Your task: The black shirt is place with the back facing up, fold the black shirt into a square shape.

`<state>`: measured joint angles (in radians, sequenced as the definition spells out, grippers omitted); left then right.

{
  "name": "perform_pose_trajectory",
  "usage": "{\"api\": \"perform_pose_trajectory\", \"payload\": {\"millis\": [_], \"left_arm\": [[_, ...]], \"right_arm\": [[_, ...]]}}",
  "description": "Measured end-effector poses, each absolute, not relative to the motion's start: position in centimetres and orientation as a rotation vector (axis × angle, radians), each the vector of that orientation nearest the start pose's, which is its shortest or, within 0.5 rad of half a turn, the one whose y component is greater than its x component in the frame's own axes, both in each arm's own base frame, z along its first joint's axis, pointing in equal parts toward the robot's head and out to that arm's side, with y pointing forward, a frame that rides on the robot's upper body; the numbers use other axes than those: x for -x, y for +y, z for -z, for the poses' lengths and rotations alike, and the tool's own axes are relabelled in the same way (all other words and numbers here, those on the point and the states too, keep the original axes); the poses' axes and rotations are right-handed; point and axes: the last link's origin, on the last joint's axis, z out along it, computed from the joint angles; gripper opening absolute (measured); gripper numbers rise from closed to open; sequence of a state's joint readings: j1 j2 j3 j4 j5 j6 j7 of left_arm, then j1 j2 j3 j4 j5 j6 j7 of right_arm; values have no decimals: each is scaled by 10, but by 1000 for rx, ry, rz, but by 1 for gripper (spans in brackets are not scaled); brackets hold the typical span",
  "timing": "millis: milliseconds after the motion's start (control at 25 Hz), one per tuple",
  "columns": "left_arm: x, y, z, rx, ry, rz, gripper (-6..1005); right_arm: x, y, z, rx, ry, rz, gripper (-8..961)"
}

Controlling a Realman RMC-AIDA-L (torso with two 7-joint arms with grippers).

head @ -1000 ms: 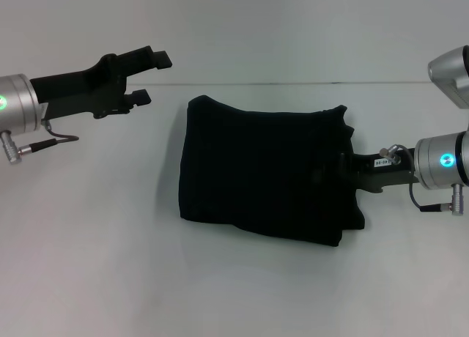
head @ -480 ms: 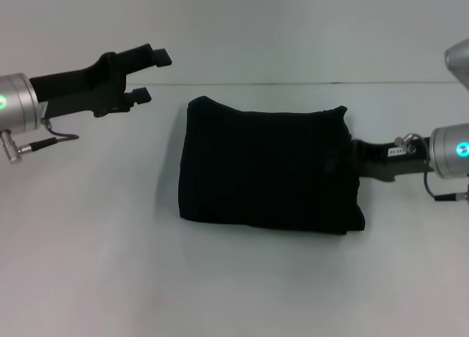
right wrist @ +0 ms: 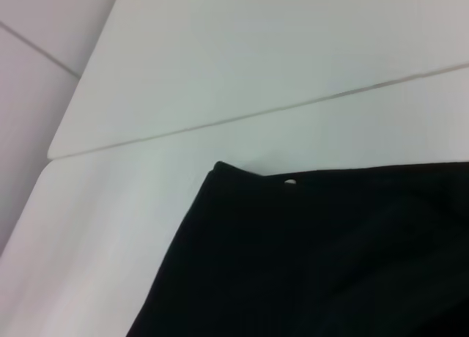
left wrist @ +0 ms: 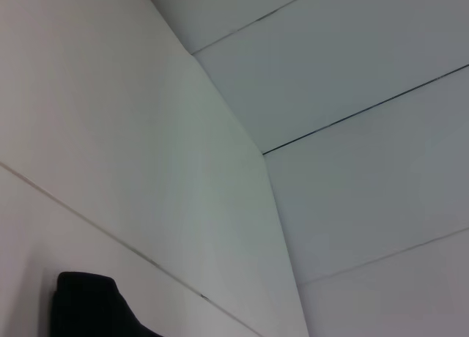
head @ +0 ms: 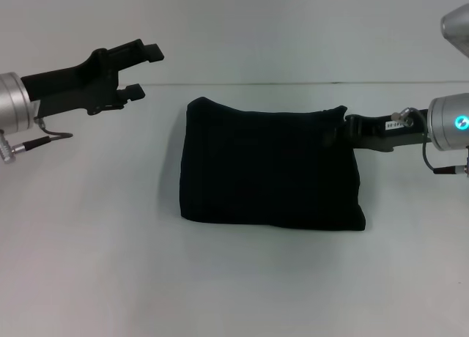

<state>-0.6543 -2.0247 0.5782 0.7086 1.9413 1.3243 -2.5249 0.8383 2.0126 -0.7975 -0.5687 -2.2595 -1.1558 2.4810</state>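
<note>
The black shirt (head: 267, 168) lies folded into a rough square in the middle of the white table (head: 95, 264). It fills the lower part of the right wrist view (right wrist: 308, 256). My right gripper (head: 342, 130) is at the shirt's far right corner, held above it; its fingertips merge with the dark fabric. My left gripper (head: 145, 72) is open and empty, held above the table to the left of the shirt's far left corner, apart from it. A dark rounded shape (left wrist: 88, 308) shows in the left wrist view; I cannot tell what it is.
A seam in the table runs just behind the shirt, with more white table beyond. Bare table surface lies in front of and on both sides of the shirt.
My right gripper has moved along the shirt's right edge toward the far corner, and that edge now lies flatter. My left gripper has drawn back slightly to the left.
</note>
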Motion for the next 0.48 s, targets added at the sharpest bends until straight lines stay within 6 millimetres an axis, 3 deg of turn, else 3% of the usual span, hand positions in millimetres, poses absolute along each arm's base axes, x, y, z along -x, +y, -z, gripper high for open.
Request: {"api": "perform_pose_trajectory", "payload": {"millis": [280, 480], "left_arm": [[245, 407, -62, 1930, -1874, 1078, 945], [248, 407, -62, 1916, -1876, 1077, 944]], "right_arm": [[-210, 433, 3, 2287, 1564, -331, 54], [-218, 428, 13, 2273, 1581, -251, 63]]}}
